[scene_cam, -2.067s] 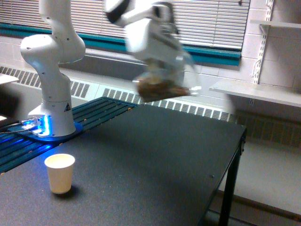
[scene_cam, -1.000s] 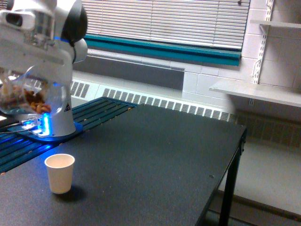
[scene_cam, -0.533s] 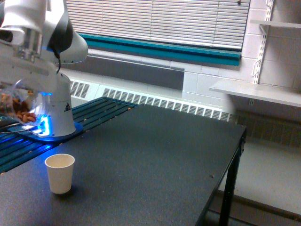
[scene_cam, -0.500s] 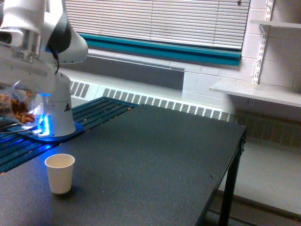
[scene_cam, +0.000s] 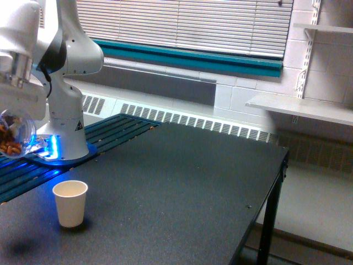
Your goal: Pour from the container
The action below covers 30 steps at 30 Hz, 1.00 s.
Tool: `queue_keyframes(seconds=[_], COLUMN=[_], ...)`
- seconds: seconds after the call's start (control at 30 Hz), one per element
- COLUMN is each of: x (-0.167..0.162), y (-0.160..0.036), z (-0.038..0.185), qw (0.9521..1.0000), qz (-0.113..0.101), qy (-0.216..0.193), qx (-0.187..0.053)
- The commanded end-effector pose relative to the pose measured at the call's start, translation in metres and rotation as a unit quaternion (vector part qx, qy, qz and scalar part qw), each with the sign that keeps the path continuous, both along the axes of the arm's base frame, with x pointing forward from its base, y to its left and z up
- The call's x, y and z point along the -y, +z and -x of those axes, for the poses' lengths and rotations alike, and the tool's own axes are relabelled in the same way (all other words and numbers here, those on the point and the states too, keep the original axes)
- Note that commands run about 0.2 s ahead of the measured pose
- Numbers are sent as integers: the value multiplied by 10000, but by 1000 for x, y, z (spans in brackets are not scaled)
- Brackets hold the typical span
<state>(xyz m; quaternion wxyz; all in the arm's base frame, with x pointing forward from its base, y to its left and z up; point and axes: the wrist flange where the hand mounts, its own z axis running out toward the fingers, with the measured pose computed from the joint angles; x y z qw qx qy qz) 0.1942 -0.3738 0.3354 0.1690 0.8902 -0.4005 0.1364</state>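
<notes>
Blinds and a teal band run behind a black bench. One paper cup stands upright near the bench's front corner at the exterior view's left. One container, clear, with brown nuts inside, hangs at that view's far left edge, above and left of the cup, well clear of the bench. One gripper, partly cut off by the frame, is clamped on the container.
</notes>
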Motion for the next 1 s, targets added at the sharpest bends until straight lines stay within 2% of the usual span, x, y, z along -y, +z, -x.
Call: queue_keyframes(seconds=[0.03, 1.0], x=[-6, -47], y=[-1, -36], z=[2, -9], qw=[9999, 9980], qz=[83, 172], qy=[-27, 435], qx=[59, -424])
